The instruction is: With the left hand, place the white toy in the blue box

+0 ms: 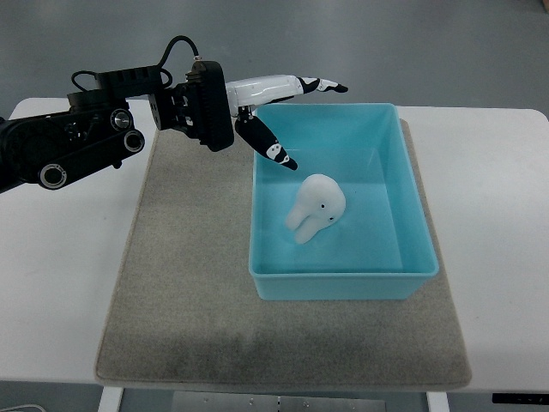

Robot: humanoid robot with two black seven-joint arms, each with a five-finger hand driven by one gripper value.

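White tabletop (497, 223) fills most of what we see from above, with a band of grey floor beyond its far edge. On the table lies a large beige felt mat (180, 292), rectangular, covering the middle of the surface and reaching almost to the near edge.

Next in size is our left arm (77, 142), black and bulky, with round joint caps and a looped black cable on top. It enters from the left edge and stretches rightward over the far left part of the mat. We do not see our right arm.

On the right half of the mat sits the blue box (412, 197), an open rectangular tub in light turquoise, with its long sides running away from us. Its walls are plain and its floor is bare apart from one item.

Our left hand (283, 116) hovers at the box's far left corner. It grips nothing. Its fingers (304, 86) are spread and straight: white ones with black tips point right along the far rim, and a dark one angles downward over the box interior.

Smallest is the white toy (316, 209). It rests on the floor of the box, near the middle and slightly toward the left wall. It is rounded, with small dark dots and two stubby lobes pointing toward us. The hand's lower fingertip is near it, not touching.
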